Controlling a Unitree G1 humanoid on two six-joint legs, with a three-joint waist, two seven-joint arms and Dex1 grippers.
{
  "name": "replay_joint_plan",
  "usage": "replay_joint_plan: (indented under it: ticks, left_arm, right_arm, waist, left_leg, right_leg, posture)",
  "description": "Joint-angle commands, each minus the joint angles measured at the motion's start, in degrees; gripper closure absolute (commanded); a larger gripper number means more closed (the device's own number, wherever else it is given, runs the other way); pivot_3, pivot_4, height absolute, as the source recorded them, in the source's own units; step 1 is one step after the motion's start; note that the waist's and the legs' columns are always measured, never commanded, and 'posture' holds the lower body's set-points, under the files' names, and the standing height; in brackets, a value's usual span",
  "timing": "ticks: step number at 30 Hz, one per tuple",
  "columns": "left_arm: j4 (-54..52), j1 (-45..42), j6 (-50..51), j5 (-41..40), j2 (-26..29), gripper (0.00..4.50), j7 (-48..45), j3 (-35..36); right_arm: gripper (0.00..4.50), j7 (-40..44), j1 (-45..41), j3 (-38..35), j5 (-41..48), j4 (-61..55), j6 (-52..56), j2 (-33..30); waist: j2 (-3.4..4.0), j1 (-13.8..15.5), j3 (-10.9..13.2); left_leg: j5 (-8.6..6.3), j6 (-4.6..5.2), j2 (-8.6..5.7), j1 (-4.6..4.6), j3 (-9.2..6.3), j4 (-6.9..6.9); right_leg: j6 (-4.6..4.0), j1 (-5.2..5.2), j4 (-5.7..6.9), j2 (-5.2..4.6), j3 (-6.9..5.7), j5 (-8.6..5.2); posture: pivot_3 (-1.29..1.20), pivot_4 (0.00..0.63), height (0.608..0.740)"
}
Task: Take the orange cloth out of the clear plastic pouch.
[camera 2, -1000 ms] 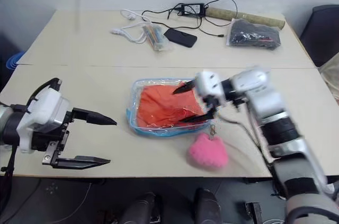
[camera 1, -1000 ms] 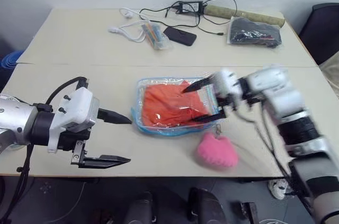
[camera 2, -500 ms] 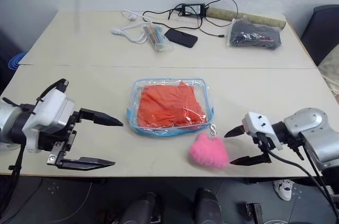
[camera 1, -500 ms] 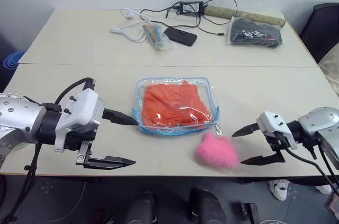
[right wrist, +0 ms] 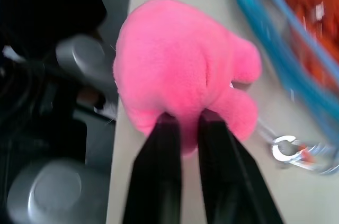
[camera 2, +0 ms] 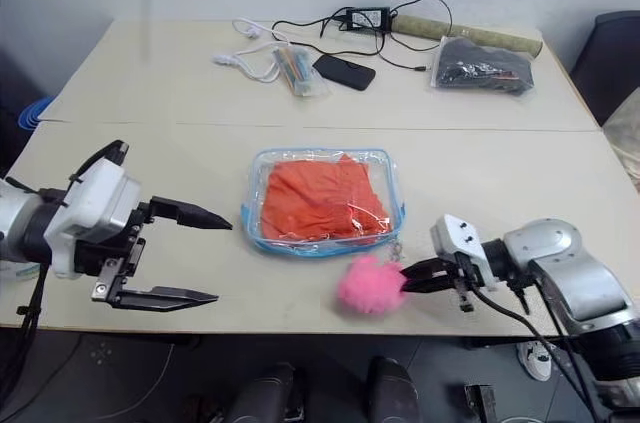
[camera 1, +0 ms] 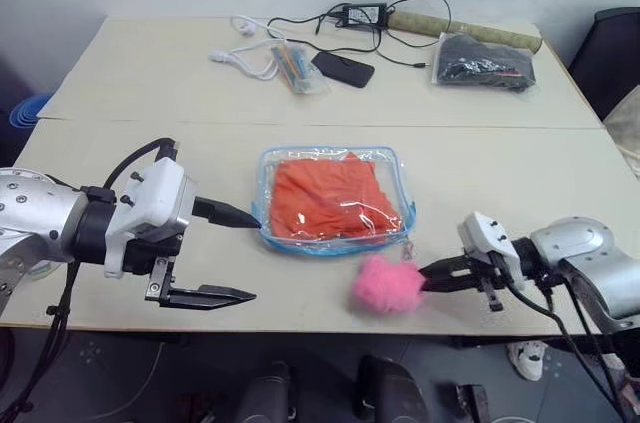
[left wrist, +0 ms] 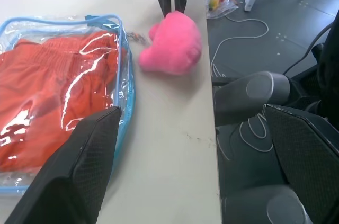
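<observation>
From the head view, your orange cloth [camera 1: 330, 199] sits sealed inside the pouch [camera 1: 268, 165] mid-table; nothing is extracted. Your left wrist view shows the left gripper [camera 1: 230, 254] spread beside it. Your right wrist view shows the right gripper [right wrist: 181, 122] pinching the pink plush [right wrist: 180, 86].

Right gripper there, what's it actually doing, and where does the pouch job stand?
The right gripper is shut on the pink plush near the table's front edge, not on the clear plastic pouch. The plush hangs off the pouch by a small metal clasp. The orange cloth is still inside the pouch, which lies flat. The left gripper is open, its upper fingertip at the pouch's near corner.
</observation>
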Motion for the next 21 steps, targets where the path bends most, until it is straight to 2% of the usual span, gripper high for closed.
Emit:
replay_joint_plan:
  ticks: [1,4,9,12,17,19,21]
  left_arm:
    - [-0.2,-1.3,-1.4,1.4,0.0,0.00,0.3,-1.4]
    - [-0.2,-1.9,-1.8,2.0,-0.2,0.00,0.3,-2.6]
    - [-0.3,-1.7,-2.9,3.9,-0.3,0.00,0.4,-4.5]
    - [-0.4,-1.9,-3.8,5.7,-1.1,0.00,0.8,-6.5]
    - [-0.4,-4.0,-4.1,6.9,-4.0,0.00,2.1,-10.5]
    - [0.1,-5.2,-5.0,8.9,-5.2,0.00,2.0,-13.2]
    - [1.0,-6.7,-5.5,10.1,-6.6,0.00,1.8,-15.4]
  right_arm:
    - [4.46,-3.7,-2.3,3.6,-2.4,-2.2,-0.5,4.5]
    - [4.46,-8.8,-4.4,7.9,-8.9,-0.2,-2.7,9.7]
    - [4.46,-12.2,-6.0,11.9,-14.5,2.9,-3.8,13.5]
    - [3.77,-11.4,-6.3,11.7,-13.8,2.9,-1.3,13.4]
    - [2.15,-7.5,-5.4,9.5,-11.0,-1.3,1.2,9.6]
    - [1.49,-3.7,-4.6,7.5,-6.2,-5.4,4.6,6.3]
    - [0.79,-5.3,-4.5,5.8,-5.8,-7.8,4.0,5.8]
  waist:
    - [-0.02,0.1,0.0]
    - [-0.05,0.1,0.0]
    - [-0.07,0.4,0.0]
    - [-0.07,0.5,0.0]
    - [-0.07,0.6,0.0]
    - [-0.06,0.8,0.0]
    - [-0.07,0.8,0.0]
  left_leg:
    - [0.00,0.00,-0.01,-0.01,0.00,0.00]
    - [0.00,0.00,-0.09,-0.01,0.00,0.00]
    - [0.00,0.00,-0.12,-0.04,0.01,0.00]
    - [0.01,-0.01,-0.21,-0.01,0.01,0.01]
    - [0.01,-0.01,-0.21,-0.02,0.01,0.01]
    - [0.01,-0.01,-0.21,-0.03,0.00,0.01]
    - [0.01,-0.01,-0.22,-0.04,-0.02,0.02]
  right_leg:
    - [0.00,0.00,0.00,0.00,0.00,0.00]
    - [0.00,-0.01,0.00,-0.01,0.00,0.00]
    - [0.00,-0.03,-0.01,-0.01,0.01,0.00]
    - [0.00,-0.02,0.02,0.02,0.00,0.00]
    - [0.00,-0.02,0.02,0.03,0.01,0.00]
    - [0.00,-0.02,0.02,0.02,0.01,0.00]
    - [0.00,-0.01,-0.01,0.02,-0.01,0.00]
  posture:
    - [0.00,0.150,0.740]
    - [0.00,0.150,0.740]
    - [0.00,0.150,0.740]
    - [0.00,0.150,0.740]
    - [0.00,0.150,0.740]
    - [0.00,0.150,0.740]
    - [0.00,0.150,0.740]
